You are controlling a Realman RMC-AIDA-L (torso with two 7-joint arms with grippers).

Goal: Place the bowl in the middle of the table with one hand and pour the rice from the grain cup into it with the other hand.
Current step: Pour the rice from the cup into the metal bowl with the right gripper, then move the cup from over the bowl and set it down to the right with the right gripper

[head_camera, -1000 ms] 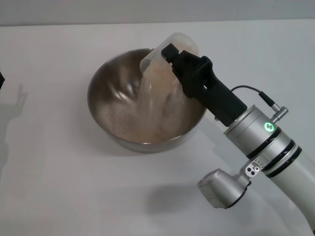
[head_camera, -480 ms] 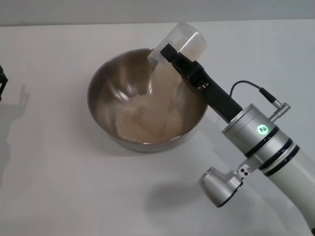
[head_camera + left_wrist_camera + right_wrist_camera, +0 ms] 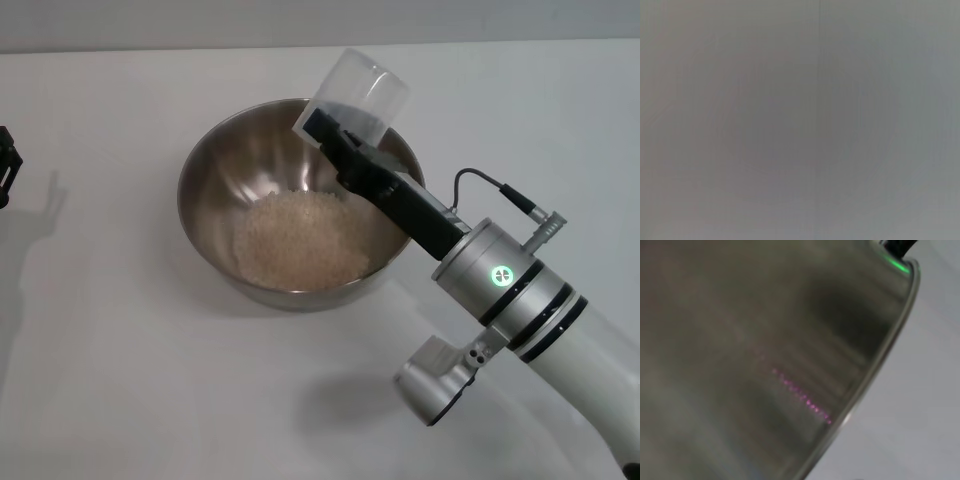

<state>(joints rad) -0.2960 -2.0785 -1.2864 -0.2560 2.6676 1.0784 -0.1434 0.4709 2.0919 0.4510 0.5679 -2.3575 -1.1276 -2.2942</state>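
The steel bowl (image 3: 215,170) stands on the white table (image 3: 120,380) near its middle, with a pale heap of rice (image 3: 300,240) inside. My right gripper (image 3: 335,135) is shut on the clear grain cup (image 3: 358,92) and holds it upturned and tilted over the bowl's far right rim. The cup looks empty. The right wrist view shows only the bowl's shiny outer wall (image 3: 765,355) and rim from close by. My left gripper (image 3: 6,165) shows only as a dark bit at the left edge of the head view. The left wrist view shows only plain grey.
My right arm (image 3: 520,310) stretches from the lower right corner across the table to the bowl. White tabletop lies all round the bowl.
The rice stream from the cup has stopped and the grains have settled in a heap in the bowl. My right gripper has tipped the emptied cup further up and shifted slightly left.
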